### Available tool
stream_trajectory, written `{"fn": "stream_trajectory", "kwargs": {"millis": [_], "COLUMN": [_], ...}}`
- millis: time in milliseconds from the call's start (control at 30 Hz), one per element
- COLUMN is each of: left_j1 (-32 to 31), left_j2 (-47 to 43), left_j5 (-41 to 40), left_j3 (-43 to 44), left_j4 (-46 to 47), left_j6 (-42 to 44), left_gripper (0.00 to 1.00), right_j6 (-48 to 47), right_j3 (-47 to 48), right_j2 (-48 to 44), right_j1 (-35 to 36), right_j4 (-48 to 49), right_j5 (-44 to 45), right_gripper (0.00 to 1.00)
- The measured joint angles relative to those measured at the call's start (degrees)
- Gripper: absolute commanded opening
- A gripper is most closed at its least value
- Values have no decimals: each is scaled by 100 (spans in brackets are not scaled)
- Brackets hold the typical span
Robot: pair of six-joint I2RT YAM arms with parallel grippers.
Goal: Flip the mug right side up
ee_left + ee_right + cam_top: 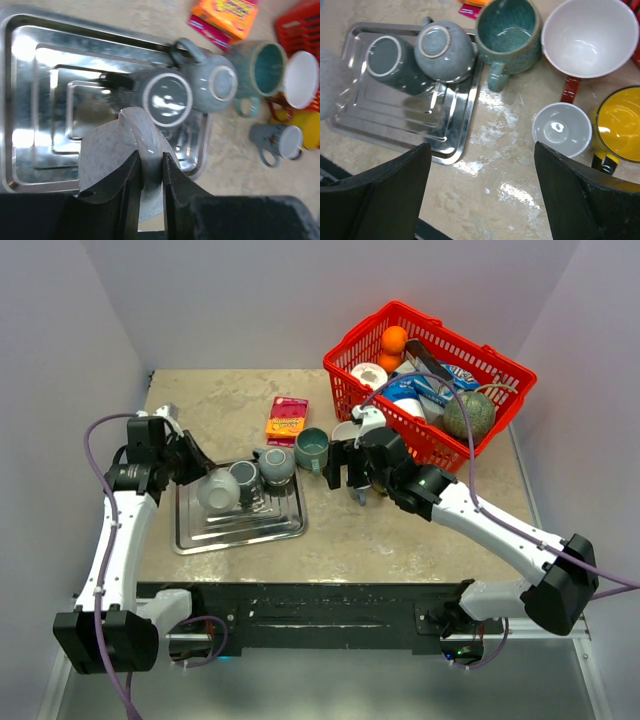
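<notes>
A pale speckled grey mug (pixel 217 491) hangs tilted over the steel tray (pixel 200 535). My left gripper (pixel 150 170) is shut on its handle, one finger on each side. The mug's body (pixel 105 150) sits in the lower middle of that view, over the tray (pixel 30 100). Further back on the tray sit a dark grey mug (pixel 165 97) with its base showing and a blue-grey mug (pixel 217 82) standing upside down, base up. My right gripper (pixel 481 165) hovers open over bare table to the right of the tray (pixel 395 135), holding nothing.
An upright teal mug (pixel 507 30) stands just off the tray's far right corner. A white mug (pixel 590 35), a small grey cup (pixel 561 129) and a yellow mug (pixel 617 125) stand under my right arm. A red basket (pixel 350 350) of items fills the back right; a snack box (pixel 287 417) lies behind the tray.
</notes>
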Motion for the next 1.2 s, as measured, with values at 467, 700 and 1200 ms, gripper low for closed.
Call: {"fn": "stream_trajectory", "kwargs": {"millis": [467, 700, 1200], "left_j1": [-341, -1067, -1661], "left_j2": [-1182, -1252, -1204], "left_j5": [4122, 5215, 6227], "left_j3": [-238, -236, -212], "left_j4": [1808, 2549, 3473], "left_j6": [697, 678, 525], "left_gripper": [0, 0, 0], "right_j6": [-1128, -1279, -1781], "right_j3": [1147, 1580, 1617], "right_j2": [-28, 66, 365], "right_j1": [-28, -15, 17], "right_j4": [584, 1298, 1290], "right_j5": [-3449, -4979, -6000], "right_gripper": [95, 93, 60]}}
